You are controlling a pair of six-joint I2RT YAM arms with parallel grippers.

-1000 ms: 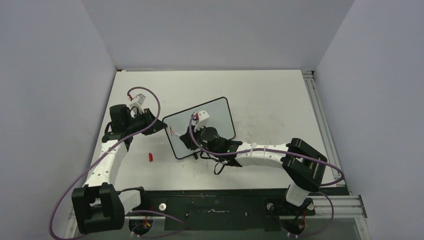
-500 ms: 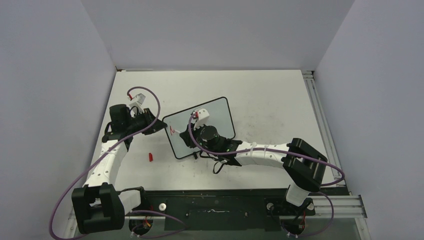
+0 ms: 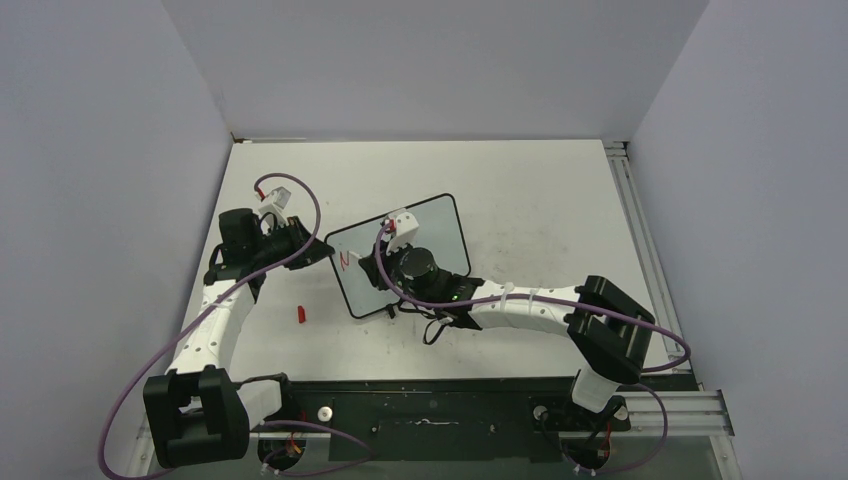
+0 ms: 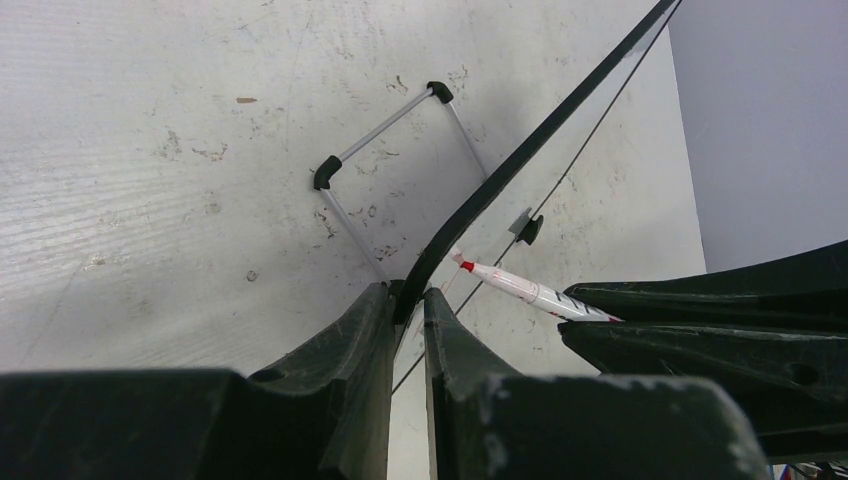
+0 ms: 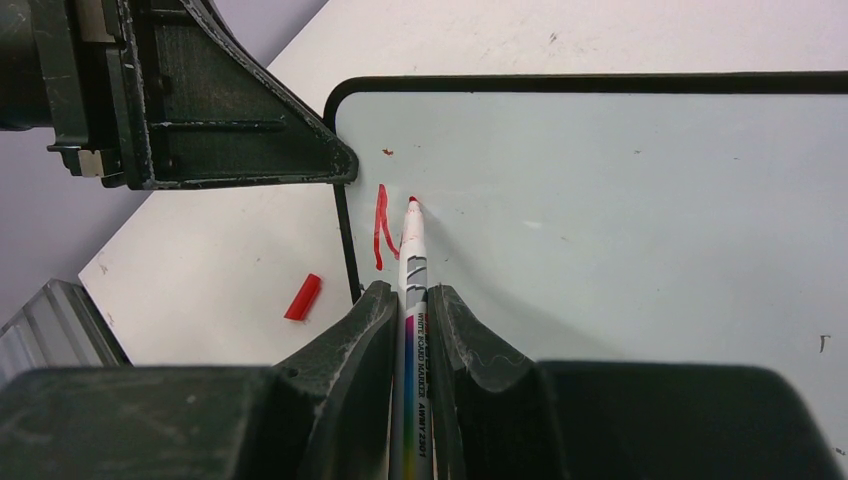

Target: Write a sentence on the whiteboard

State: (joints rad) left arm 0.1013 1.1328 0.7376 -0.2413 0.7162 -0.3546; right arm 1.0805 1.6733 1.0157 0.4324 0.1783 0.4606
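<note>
The whiteboard [image 3: 438,224] stands tilted on the table, its black frame [image 4: 520,150] running diagonally through the left wrist view. My left gripper [image 3: 316,251] [image 4: 408,296] is shut on the board's left edge. My right gripper [image 3: 385,262] [image 5: 405,296] is shut on a white marker [image 5: 412,255] [image 4: 522,289]. The marker's red tip touches the board face [image 5: 620,200] near its upper left corner. Of the sentence, only a few red strokes [image 5: 380,226] [image 3: 345,261] show beside the tip, close to the frame.
A red marker cap [image 3: 300,314] [image 5: 303,297] lies on the table left of the board's lower corner. The board's wire stand with black feet [image 4: 385,112] rests on the scuffed tabletop behind it. Grey walls enclose the table; a metal rail [image 3: 640,240] runs along the right side.
The red mark near the board's left edge has grown from one stroke to several. My right gripper has shifted slightly up the board with the marker. The left arm has held still.
</note>
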